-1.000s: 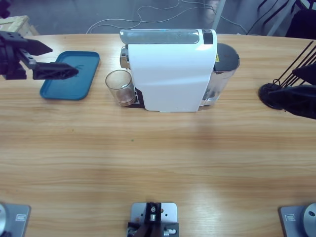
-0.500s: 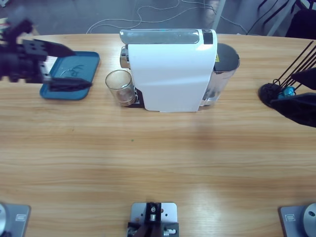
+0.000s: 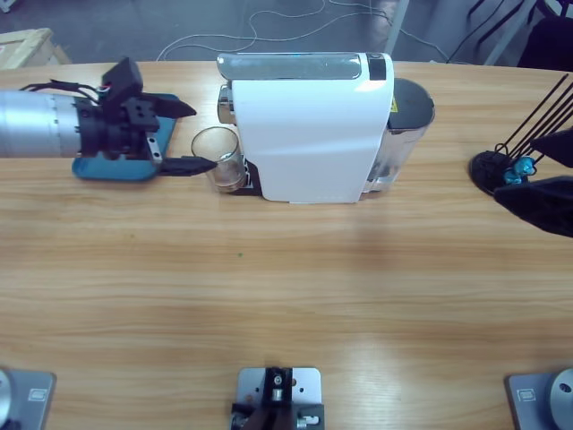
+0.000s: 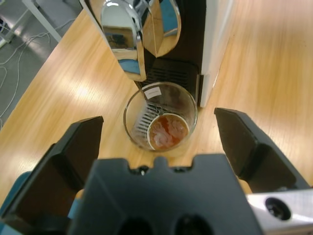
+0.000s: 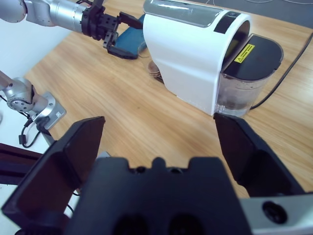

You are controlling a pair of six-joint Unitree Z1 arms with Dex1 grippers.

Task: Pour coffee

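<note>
At upper left, the glass [image 3: 218, 159] of coffee [image 4: 168, 131] is flanked by the left gripper [image 3: 183, 139], jaws spread; the right gripper [image 5: 156, 142] is held spread over bare tabletop [image 3: 286, 296].

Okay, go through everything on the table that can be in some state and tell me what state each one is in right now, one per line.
Glass cup: upright at the machine's front, ungripped.
Coffee: shallow brown layer in the cup.
Coffee machine: upright, top lever down.
Blue tray: flat on the table, mostly hidden under the arm.
Left gripper: open, jaws either side of the cup.
Right gripper: open, holding nothing.
Blue capsules: in the black wire rack.
</note>
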